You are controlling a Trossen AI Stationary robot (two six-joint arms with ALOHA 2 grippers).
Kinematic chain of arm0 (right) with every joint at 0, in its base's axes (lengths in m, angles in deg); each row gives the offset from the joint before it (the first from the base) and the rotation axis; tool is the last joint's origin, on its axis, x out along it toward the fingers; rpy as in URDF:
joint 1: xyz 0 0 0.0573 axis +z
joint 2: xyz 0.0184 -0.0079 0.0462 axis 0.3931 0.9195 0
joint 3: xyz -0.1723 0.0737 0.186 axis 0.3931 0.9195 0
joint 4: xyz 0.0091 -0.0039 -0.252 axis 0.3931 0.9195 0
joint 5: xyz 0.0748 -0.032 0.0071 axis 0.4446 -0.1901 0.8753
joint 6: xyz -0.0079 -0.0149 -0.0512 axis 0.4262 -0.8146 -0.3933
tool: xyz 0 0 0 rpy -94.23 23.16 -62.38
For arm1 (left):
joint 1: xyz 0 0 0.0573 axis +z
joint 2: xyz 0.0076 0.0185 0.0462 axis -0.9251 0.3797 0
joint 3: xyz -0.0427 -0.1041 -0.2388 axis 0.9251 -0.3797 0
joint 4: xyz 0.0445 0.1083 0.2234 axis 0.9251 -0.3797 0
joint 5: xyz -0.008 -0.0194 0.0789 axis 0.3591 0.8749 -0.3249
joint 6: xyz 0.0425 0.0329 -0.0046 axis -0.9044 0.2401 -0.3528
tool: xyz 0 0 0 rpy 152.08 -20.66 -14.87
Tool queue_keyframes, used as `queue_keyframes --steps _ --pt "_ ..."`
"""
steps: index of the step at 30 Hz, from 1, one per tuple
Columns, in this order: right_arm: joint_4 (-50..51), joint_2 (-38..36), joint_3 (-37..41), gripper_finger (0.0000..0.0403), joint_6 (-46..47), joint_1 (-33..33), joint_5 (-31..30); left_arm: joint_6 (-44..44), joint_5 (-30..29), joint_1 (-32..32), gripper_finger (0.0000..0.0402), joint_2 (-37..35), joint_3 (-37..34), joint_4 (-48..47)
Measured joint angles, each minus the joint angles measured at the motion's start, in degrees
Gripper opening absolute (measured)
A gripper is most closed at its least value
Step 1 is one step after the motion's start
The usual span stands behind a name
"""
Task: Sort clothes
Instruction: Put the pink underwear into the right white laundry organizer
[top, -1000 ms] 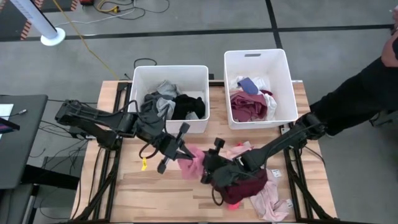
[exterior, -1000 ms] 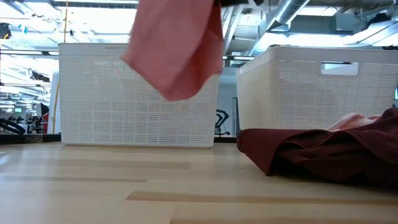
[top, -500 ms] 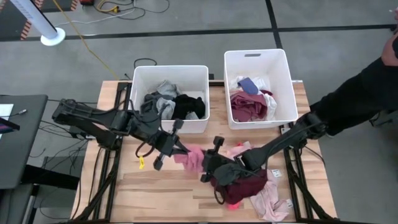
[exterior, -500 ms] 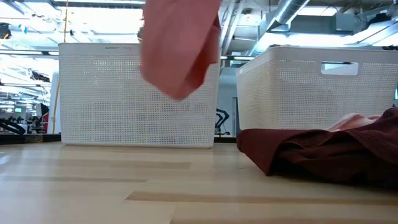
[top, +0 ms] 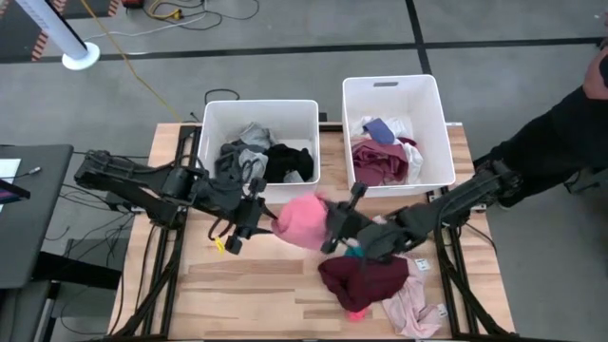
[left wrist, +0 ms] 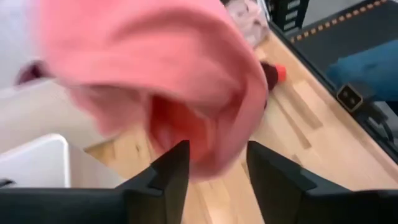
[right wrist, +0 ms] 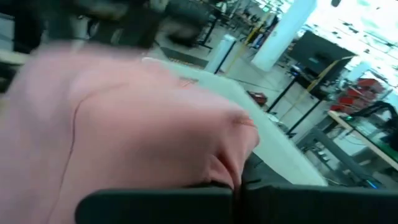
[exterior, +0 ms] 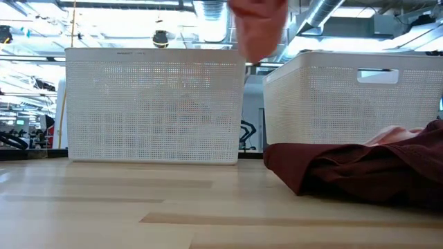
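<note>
right gripper (top: 334, 228) clamped on the pink garment (top: 302, 220), left gripper (top: 249, 217) parted, letting go; next, carry it to the bin at 1 o'clock (top: 425, 95).

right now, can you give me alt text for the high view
Seen from above, the right claw holds a pink garment up over a wooden table, just right of the open left claw. Behind them stand two white bins of clothes, and a maroon garment lies at the table's front right.

Garment (top: 302, 220) between pincers, before bins (top: 259, 116)
</note>
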Motion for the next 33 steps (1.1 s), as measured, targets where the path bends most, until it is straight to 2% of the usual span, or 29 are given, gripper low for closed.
queue_keyframes --steps 4,11,20,33 --pt "1.9 -4.4 0.0 0.0000 -2.0 -1.8 -0.7 1.5 -0.3 0.0 0.0176 0.0 -3.4 1.1" --pt "9.1 -11.1 -0.1 0.0000 -2.5 -8.0 -1.4 3.7 -0.3 -0.8 0.0181 0.0 -9.6 5.6" --pt "17.0 -16.8 -0.1 0.0000 -2.5 -20.0 -1.4 5.5 -0.2 -3.6 0.0181 0.0 -19.1 13.9" --pt "20.4 -24.8 -0.1 0.0000 -2.5 -39.1 -1.4 6.5 -0.2 -5.6 0.0181 0.0 -28.4 26.9"
